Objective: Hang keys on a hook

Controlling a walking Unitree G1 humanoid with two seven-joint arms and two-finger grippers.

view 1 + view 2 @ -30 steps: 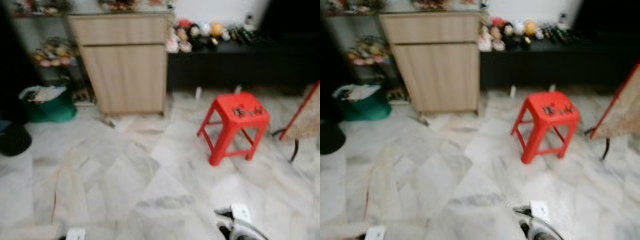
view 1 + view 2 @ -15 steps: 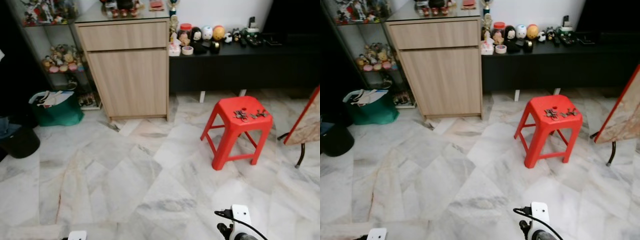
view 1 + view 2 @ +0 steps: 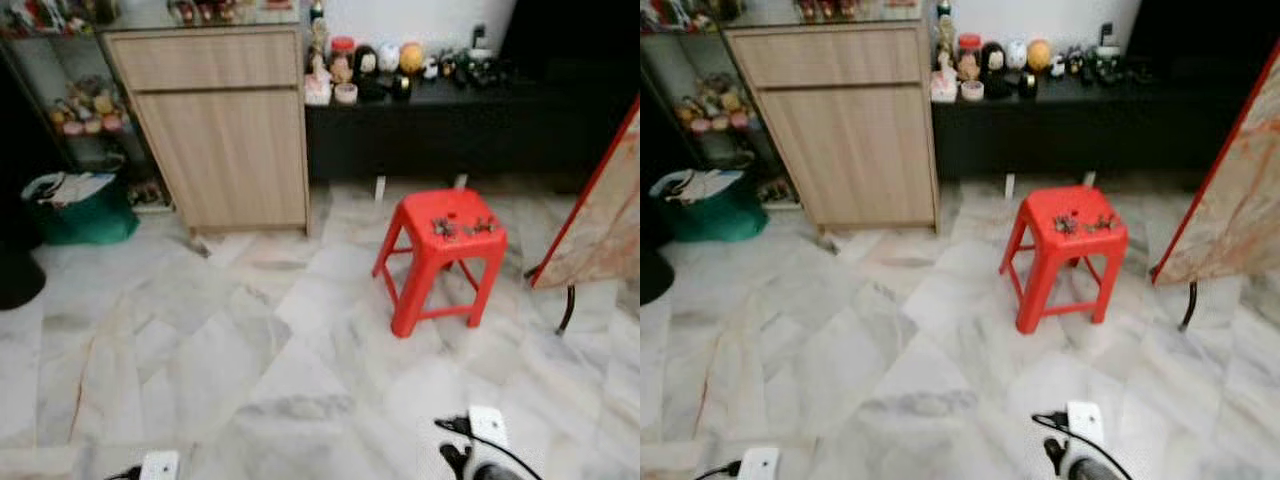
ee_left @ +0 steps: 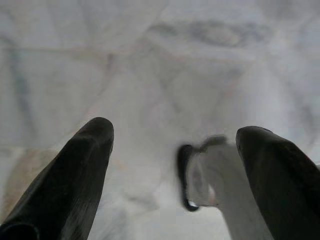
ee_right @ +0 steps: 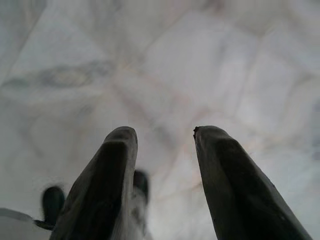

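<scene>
Keys (image 3: 458, 227) lay on top of red stool (image 3: 440, 258), which stood on marble floor (image 3: 240, 380) in front of black bench (image 3: 440, 125), w/ wooden cabinet (image 3: 215, 120) to its left. Left gripper (image 4: 172, 145) & right gripper (image 5: 165, 150) hung over floor, jaws apart, holding nothing.

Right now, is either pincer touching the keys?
Apart. Left eye view: keys lie on the red stool across the floor; wrist views show both pincers open over bare marble.

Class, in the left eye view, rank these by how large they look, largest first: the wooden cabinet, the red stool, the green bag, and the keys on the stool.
1. Cabinet
2. Stool, though it stands nearer the camera
3. Green bag, in front of the shelf
4. Keys
</scene>
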